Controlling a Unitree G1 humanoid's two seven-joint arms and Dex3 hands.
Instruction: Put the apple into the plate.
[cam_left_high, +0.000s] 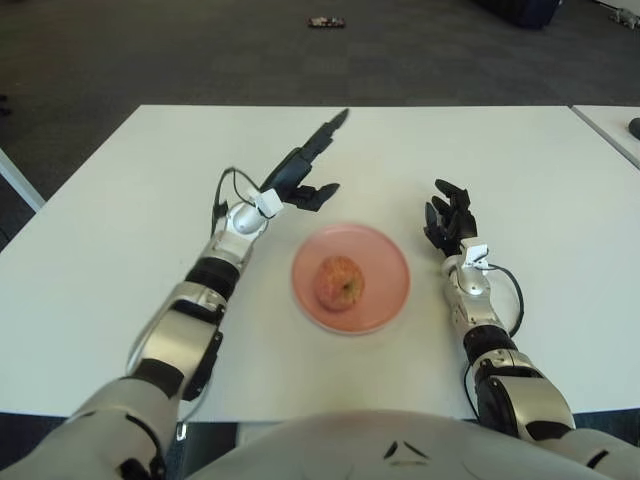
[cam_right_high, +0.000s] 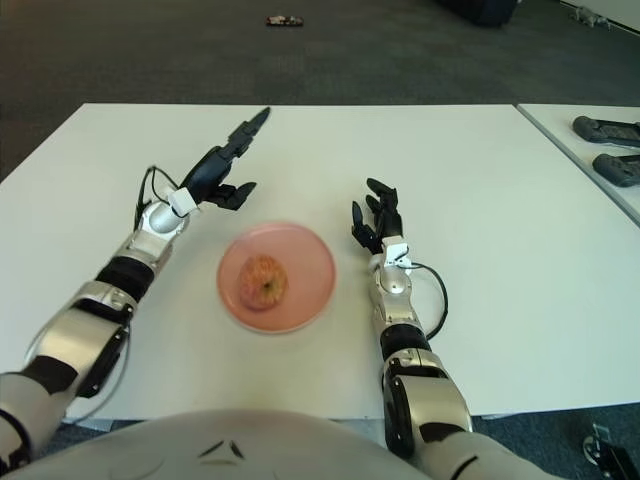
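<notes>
A reddish-yellow apple (cam_left_high: 339, 283) lies in the middle of the pink plate (cam_left_high: 386, 262) on the white table. My left hand (cam_left_high: 307, 168) is raised above the table, up and to the left of the plate, with its fingers stretched out straight and holding nothing. My right hand (cam_left_high: 450, 218) shows just to the right of the plate, black fingers spread, touching neither plate nor apple.
The white table (cam_left_high: 150, 180) reaches to its edges on all sides. A second table edge (cam_right_high: 600, 150) with dark devices (cam_right_high: 608, 130) is at the far right. Dark carpet lies beyond, with a small object (cam_left_high: 326, 21) on the floor.
</notes>
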